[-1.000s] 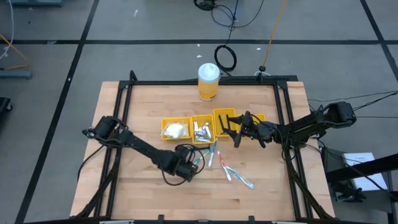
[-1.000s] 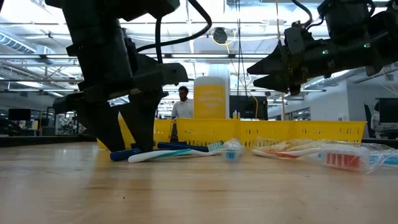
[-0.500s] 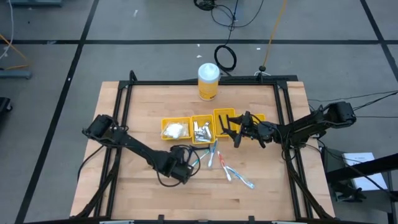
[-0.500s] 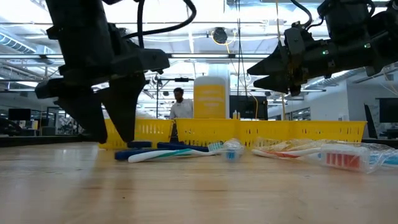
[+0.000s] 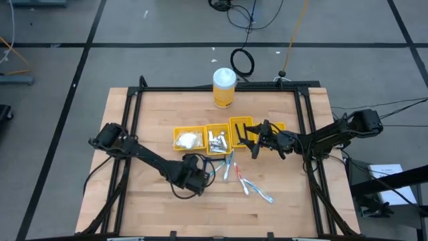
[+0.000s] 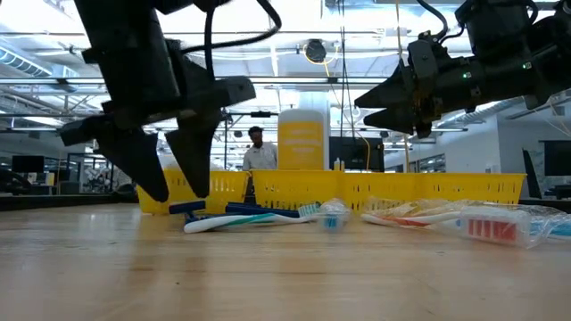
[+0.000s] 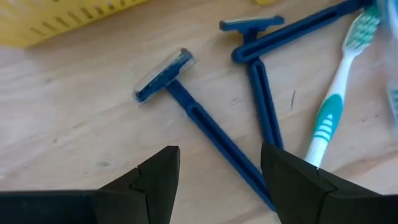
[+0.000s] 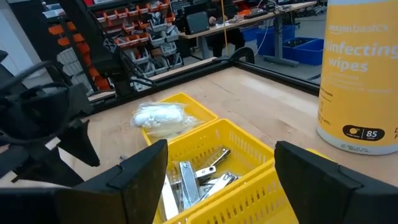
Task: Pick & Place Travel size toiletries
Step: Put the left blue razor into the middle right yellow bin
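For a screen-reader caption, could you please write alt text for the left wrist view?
The left end effector, fingers open, hovers over a dark blue razor lying on the wooden table. Two more blue razors and a white-and-teal toothbrush lie beside it, with a yellow bin at the edge.

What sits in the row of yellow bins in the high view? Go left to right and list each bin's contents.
White puffy packets in the leftmost bin → silvery nail clippers in the second bin → the third bin, partly under the open right gripper, contents unclear.
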{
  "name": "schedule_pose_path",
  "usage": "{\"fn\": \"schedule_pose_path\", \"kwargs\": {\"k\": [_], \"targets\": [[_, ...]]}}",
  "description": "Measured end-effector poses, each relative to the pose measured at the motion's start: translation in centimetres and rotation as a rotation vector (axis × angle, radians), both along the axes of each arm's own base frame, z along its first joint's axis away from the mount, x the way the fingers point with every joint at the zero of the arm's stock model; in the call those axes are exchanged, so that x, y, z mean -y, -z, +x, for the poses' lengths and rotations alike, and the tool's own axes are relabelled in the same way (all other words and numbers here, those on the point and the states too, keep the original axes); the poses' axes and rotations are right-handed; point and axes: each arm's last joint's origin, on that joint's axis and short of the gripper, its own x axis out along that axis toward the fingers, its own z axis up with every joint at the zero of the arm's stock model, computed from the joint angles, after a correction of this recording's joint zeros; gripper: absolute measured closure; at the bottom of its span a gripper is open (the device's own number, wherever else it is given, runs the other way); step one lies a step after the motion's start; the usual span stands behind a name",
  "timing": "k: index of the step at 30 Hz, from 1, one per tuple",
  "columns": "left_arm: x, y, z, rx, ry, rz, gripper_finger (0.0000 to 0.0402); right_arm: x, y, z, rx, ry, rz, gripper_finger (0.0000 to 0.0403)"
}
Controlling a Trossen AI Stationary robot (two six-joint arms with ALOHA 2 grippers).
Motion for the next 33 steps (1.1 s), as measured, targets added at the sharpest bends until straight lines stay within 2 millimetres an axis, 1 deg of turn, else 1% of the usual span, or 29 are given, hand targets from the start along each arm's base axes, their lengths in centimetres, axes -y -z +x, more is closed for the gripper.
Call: {"fn": "schedule_pose_path", "kwargs": {"k": [4, 8, 11, 14, 19, 26, 33], "targets": [[-0.3, 1.4, 0.3, -0.048, -0.01, -0.015, 0.0179, 0.0, 0.0, 0.0, -0.001, 0.0, 0.0, 0.0124], [-0.5, 2.2, 0.6, -0.082, -0.01, -0.028, 0.0179, 0.0, 0.0, 0.0, -0.002, 0.0, 0.0, 0.0124], [-0.4, 2.3, 0.6, -0.108, 0.022, -0.049, 0.0179, 0.0, 0.0, 0.0, -0.002, 0.0, 0.0, 0.0124], [0.0, 2.4, 0.4, -0.14, 0.09, -0.063, 0.0179, 0.0, 0.0, 0.0, -0.002, 0.001, 0.0, 0.0124], [1.2, 2.4, -0.4, -0.206, 0.181, -0.128, 0.0179, 0.0, 0.0, 0.0, -0.003, 0.001, 0.0, 0.0124], [2.1, 2.5, -1.1, -0.224, 0.156, -0.124, 0.0179, 0.0, 0.0, 0.0, -0.003, 0.001, 0.0, 0.0124], [1.6, 2.5, -0.9, -0.191, 0.132, -0.054, 0.0179, 0.0, 0.0, 0.0, 0.001, 0.001, 0.009, 0.0124]]}}
